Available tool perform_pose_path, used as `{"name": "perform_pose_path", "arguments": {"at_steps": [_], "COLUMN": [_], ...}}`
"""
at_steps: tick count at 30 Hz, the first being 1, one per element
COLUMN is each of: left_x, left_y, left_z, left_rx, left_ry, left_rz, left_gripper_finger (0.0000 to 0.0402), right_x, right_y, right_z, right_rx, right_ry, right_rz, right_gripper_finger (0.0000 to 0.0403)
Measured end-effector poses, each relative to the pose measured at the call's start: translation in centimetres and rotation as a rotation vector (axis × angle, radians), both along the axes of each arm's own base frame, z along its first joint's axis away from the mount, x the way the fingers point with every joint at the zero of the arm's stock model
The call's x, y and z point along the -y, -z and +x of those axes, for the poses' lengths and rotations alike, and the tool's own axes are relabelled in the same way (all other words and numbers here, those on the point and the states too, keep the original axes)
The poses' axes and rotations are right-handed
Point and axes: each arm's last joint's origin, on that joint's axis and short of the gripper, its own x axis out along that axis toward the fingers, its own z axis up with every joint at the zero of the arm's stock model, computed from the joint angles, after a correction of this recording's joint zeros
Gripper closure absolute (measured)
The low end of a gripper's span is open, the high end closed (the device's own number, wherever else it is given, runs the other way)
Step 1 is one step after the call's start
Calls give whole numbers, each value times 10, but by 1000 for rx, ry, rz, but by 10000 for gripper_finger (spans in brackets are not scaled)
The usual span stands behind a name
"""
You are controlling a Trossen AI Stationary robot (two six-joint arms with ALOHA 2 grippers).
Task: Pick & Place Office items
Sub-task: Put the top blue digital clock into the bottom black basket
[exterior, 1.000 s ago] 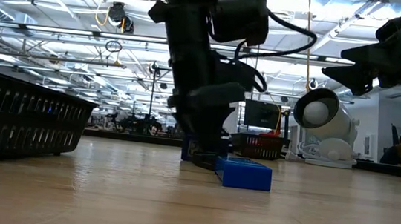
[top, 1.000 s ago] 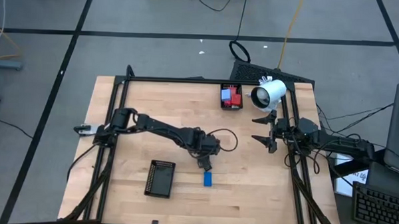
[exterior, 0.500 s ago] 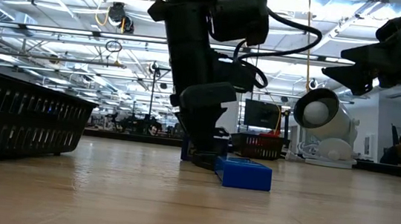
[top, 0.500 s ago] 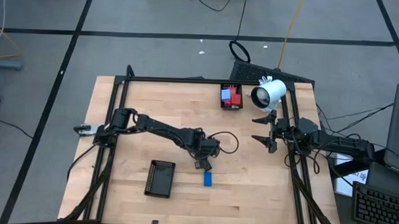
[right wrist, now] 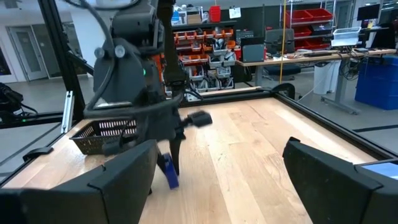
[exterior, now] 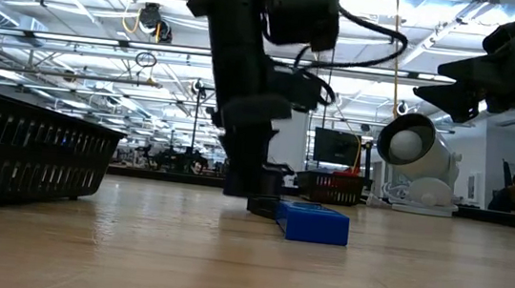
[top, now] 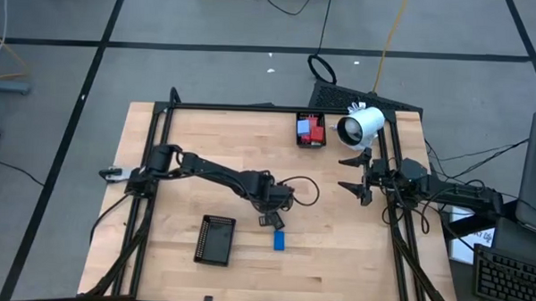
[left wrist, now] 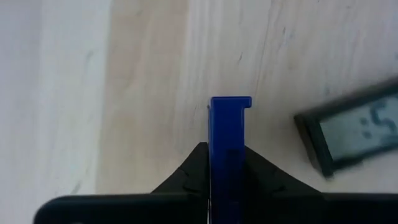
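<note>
Left gripper (top: 267, 219): clenching a blue flat piece (left wrist: 229, 149), mid-worktop (top: 354, 247).
Second blue piece (top: 280, 241): lying just beside it.
Right gripper (top: 357, 173): waiting released near the worktop's right edge.

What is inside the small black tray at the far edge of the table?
The small black tray holds red pieces and a blue piece. Whatever lies beneath them is covered.

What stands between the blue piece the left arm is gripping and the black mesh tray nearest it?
Nothing visible: the left end effector is shut on the blue piece, and only bare tabletop lies between it and the black mesh tray.
</note>
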Motion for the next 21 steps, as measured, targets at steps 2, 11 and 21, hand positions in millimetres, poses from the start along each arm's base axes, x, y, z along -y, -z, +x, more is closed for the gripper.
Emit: {"name": "perform_pose_path", "arguments": {"at_steps": [2,11,21], "left_x": [-1,27,80], "left_y": [-12,-89,-134], "left_z": [-6,-40,-98], "left_rx": [-4,111,218], "left_ry": [-25,4,56], "left_rz": [-6,-30,-12], "left_gripper_finger": [344,354,334], "right_x": [0,0,0], "right_y": [0,0,0], "right_z": [0,0,0], "right_rx": [0,0,0], "right_ry": [0,0,0], "right_rz": [0,0,0], "right_gripper_finger": [63,65,65]}}
